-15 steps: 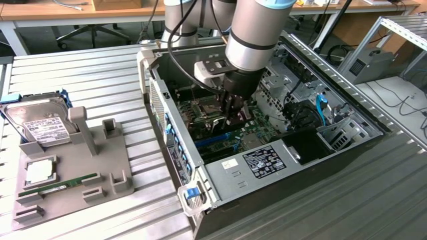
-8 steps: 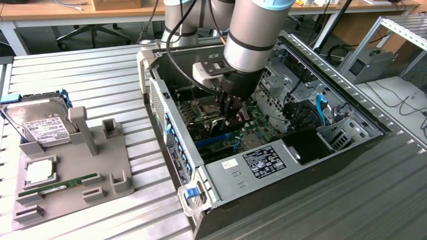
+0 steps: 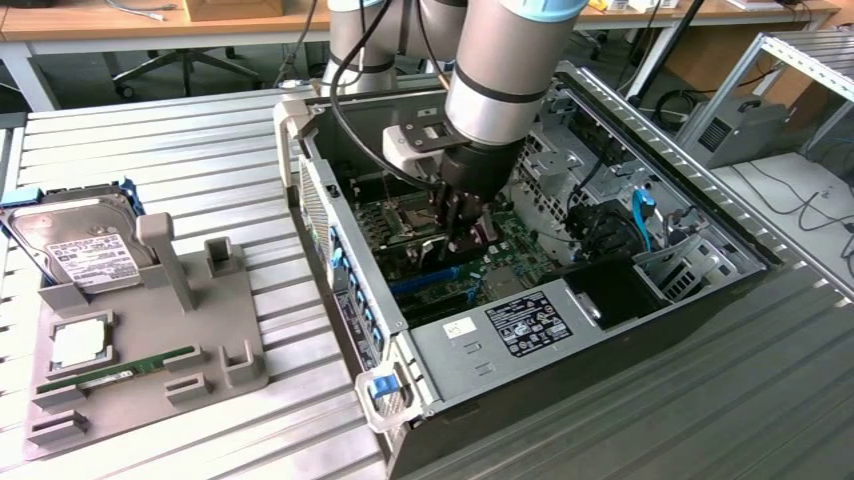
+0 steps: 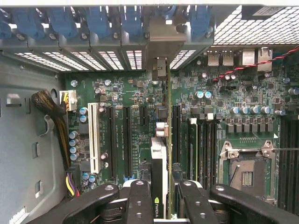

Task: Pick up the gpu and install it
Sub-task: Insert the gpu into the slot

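Observation:
The gpu (image 4: 160,158) is seen edge-on in the wrist view. It is a thin dark card with a white-and-black cooler bearing a green logo. It runs between the long black expansion slots of the green motherboard (image 4: 224,93), and its silvery bracket (image 4: 159,70) reaches the rear slot openings. My gripper (image 4: 163,205) is shut on the card's near end, with a black finger (image 4: 139,200) on each side. In the exterior view the gripper (image 3: 467,232) reaches down inside the open computer case (image 3: 534,330), just above the board. Whether the card sits in a slot I cannot tell.
Blue slot latches (image 4: 98,21) line the case's rear wall. A white slot (image 4: 93,140), a cable bundle (image 4: 49,105) and the bare CPU socket (image 4: 245,172) flank the card. On the exterior view's left, a grey fixture (image 3: 200,330) holds a hard drive (image 3: 80,250), a processor (image 3: 80,345) and a memory stick (image 3: 114,375).

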`<state>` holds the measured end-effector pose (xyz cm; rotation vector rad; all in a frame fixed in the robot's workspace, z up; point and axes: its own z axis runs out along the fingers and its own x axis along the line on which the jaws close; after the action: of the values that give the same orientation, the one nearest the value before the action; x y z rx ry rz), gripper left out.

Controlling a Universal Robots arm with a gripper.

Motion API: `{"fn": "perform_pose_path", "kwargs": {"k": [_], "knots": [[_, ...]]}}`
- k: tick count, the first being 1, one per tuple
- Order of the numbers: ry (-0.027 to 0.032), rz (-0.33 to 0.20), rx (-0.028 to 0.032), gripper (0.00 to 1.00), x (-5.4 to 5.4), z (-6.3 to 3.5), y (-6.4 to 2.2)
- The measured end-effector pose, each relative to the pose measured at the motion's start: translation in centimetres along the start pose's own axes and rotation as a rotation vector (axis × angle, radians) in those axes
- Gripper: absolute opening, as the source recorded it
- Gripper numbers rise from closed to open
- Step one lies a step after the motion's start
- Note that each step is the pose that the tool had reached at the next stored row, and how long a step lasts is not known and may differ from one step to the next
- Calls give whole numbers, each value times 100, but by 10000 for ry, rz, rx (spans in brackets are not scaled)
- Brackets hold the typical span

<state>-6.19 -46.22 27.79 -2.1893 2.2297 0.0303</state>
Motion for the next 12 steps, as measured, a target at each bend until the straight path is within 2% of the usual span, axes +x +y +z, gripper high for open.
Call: {"fn": "perform_pose_path", "kwargs": {"k": [12], "knots": [[3, 1, 0, 27, 1, 38, 13]]}}
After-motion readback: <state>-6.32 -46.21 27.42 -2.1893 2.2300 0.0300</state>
